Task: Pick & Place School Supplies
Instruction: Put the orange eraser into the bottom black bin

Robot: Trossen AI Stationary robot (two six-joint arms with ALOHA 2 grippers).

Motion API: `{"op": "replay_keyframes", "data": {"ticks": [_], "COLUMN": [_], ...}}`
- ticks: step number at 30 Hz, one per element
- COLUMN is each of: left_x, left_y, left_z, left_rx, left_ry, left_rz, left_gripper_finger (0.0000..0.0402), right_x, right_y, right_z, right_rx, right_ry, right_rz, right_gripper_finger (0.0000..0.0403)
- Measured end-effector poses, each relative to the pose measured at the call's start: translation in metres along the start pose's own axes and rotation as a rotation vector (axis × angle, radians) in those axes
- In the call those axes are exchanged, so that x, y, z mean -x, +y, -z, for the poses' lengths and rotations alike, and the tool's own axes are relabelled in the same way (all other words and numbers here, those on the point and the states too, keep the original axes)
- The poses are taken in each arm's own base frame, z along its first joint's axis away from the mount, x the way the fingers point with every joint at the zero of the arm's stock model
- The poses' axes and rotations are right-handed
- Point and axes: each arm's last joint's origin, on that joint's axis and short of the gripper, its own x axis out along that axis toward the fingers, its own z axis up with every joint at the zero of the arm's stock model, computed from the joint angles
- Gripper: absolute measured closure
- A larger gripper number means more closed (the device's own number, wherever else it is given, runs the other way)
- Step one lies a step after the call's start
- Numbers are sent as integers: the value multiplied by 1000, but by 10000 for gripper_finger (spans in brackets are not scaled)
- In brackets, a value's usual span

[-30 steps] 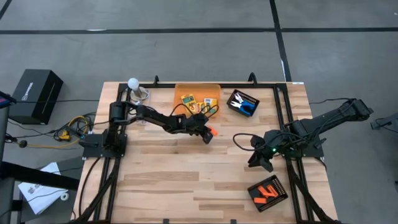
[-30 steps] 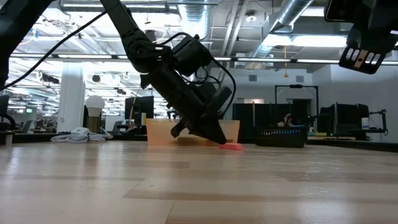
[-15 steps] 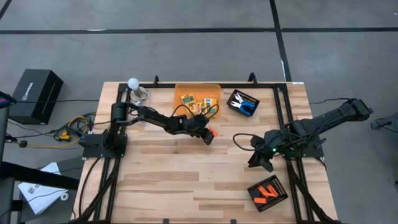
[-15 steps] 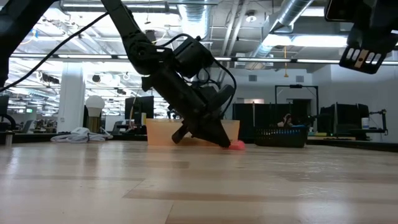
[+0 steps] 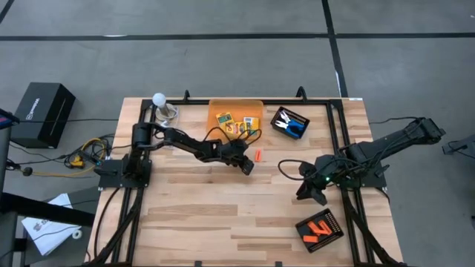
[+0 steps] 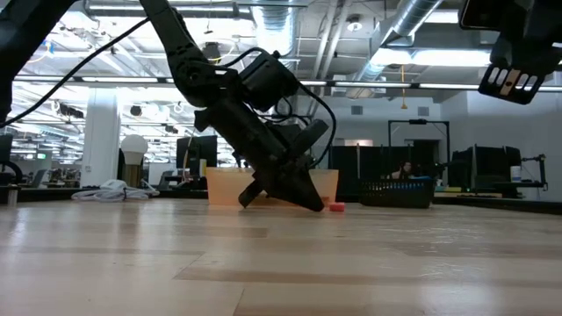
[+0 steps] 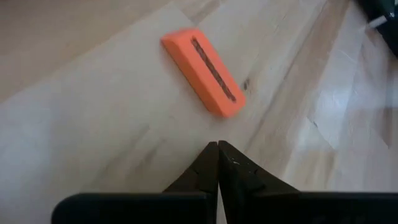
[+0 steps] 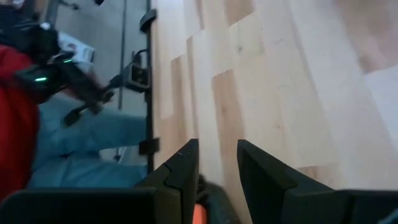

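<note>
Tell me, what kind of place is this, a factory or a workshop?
Probably a robotics lab in a big open industrial hall. Two dark robot arms are mounted at a wooden table on a bare concrete floor. Exposed ceiling ducts run overhead, and more desks stand in the room behind.

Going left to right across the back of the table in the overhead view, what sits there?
White ball on a small stand → orange bin → black tray with the scissors.

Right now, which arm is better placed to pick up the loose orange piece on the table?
Left. Its shut hand sits just short of the orange piece, while the right hand waits farther off near the table's right side.
</note>
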Motion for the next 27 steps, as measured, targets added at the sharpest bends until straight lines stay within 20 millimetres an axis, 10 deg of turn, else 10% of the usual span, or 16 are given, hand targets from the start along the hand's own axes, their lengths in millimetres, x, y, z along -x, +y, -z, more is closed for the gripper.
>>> {"op": "replay_keyframes", "data": {"ticks": [6,17,27], "left_x": [31,171,237], "left_y": [-15,-59,-36], "left_z": [-19,-85,-81], "left_rx": [-59,-227,-217], "left_ry": [-71,-534,-664], "left_rz": [70,248,232], "left_gripper_finger": [401,401,401], "right_x": [-15,-56,-86], "right_y": [-16,-76,-135], "right_z": [-10,-57,-79], "right_rx": [26,-4,-146], "right_ry": [-94,-150,-220], "right_rz": [226,330,337], "right_gripper_finger": [302,401,403]}}
